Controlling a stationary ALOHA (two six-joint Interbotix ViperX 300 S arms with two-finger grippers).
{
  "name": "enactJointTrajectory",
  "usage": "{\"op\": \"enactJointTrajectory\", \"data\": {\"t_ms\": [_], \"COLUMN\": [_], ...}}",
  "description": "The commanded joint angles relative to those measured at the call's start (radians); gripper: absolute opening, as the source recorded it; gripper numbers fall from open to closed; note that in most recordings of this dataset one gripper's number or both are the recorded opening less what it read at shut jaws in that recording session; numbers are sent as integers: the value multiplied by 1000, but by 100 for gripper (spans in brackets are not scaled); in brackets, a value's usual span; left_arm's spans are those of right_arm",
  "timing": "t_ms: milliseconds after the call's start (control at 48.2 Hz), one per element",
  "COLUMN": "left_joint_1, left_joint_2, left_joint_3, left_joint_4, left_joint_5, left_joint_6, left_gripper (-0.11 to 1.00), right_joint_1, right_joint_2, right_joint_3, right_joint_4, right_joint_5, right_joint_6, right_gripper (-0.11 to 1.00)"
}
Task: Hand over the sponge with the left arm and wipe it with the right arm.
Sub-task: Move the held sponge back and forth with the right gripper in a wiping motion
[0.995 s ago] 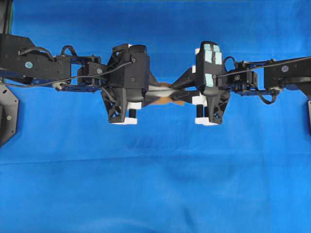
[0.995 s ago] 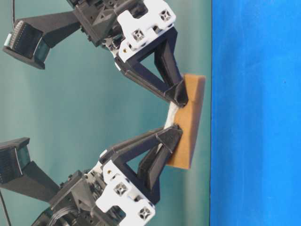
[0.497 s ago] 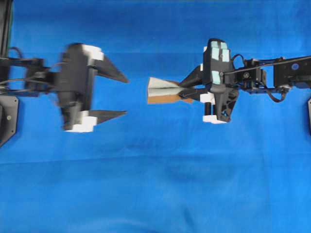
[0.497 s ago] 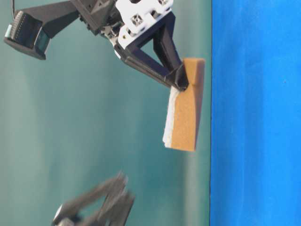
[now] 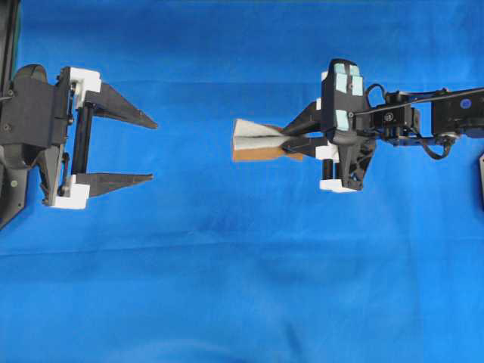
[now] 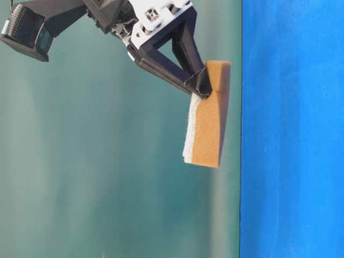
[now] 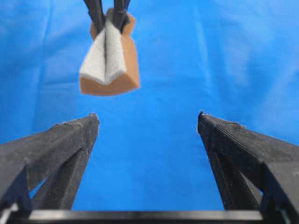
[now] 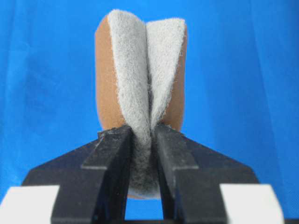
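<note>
Overhead view: my right gripper (image 5: 291, 144) pinches the sponge (image 5: 257, 141), hiding its near end; long axis points toward nine o'clock. My left gripper (image 5: 147, 149) gapes wide, holding nothing.

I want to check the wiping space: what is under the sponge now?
Under the sponge, held by the right gripper, only blue cloth shows, and the sponge hangs clear of it. The patch directly beneath is covered in the overhead view.

A bright blue cloth (image 5: 242, 287) covers the whole work surface, lying in soft wrinkles and shallow folds under even light. Beside the cloth, in the table-level view, stands a plain teal-green backdrop (image 6: 80, 172), possibly a wall.
</note>
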Motion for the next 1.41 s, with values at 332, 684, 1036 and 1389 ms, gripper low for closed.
{"op": "enactJointTrajectory", "data": {"t_ms": [332,684,1036,1389], "left_joint_1": [-3,-3,-3,-3], "left_joint_2": [9,15,15,15], "left_joint_3": [-11,-11,-11,-8], "left_joint_4": [0,-2,-2,-2], "left_joint_5": [-12,-14,-14,-14], "left_joint_6": [-2,-2,-2,-2], "left_gripper": [92,92,92,92], "right_joint_1": [-5,-21,-186,-316], "right_joint_2": [235,321,311,310], "right_joint_3": [-8,-2,2,-18], "right_joint_4": [3,3,-15,-86], "right_joint_5": [-55,-117,-124,-170], "right_joint_6": [8,12,-5,-6], "right_gripper": [23,23,22,22]}}
